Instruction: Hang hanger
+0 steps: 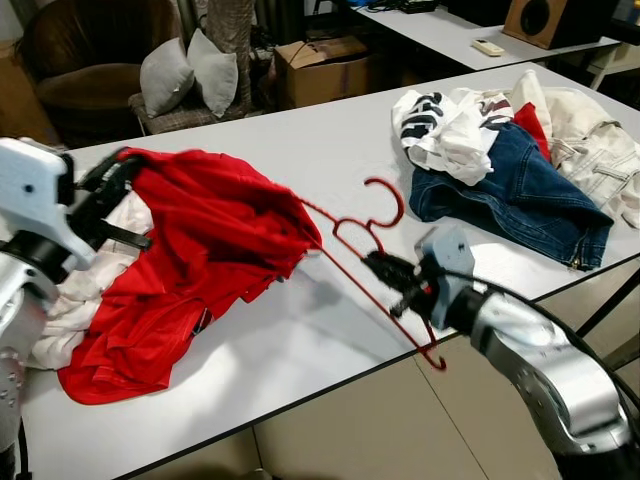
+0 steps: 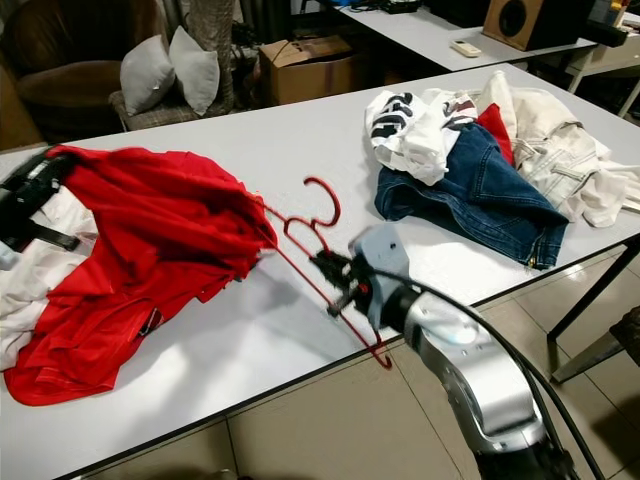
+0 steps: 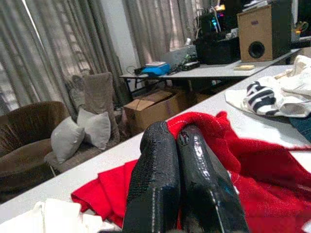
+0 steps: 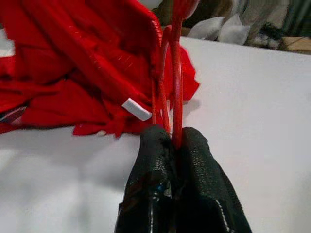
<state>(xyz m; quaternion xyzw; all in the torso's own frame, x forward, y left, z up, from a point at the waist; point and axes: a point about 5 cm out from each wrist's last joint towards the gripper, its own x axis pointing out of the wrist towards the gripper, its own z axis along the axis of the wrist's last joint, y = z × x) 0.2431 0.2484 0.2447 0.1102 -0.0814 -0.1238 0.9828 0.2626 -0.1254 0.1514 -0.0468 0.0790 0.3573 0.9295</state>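
One white table carries the clothes listed below. Behind it stand a brown armchair with two grey cushions beside it, a cardboard box, and a second table bearing a wooden speaker.

Clothes pile, at the table's right end: blue jeans lying under a white printed top and pale garments, with a scrap of red between them.

Red shirt, at the table's left end: heaped and crumpled, spread partly over a white cloth, its right edge draped over one end of the hanger.

Hanger, red, thin: held up in the air, tilted, near the table's front edge, hook up and pointing toward the jeans, one arm buried in the red shirt, the other arm running past the edge to a small end hook below the table line.

Right gripper: fingers pinched together on the hanger's wire just below the hook; the right wrist view shows the red wires caught between the black pads.

Left gripper: fingers pressed closed at the far left edge of the red shirt, with red fabric bunched at the tips.
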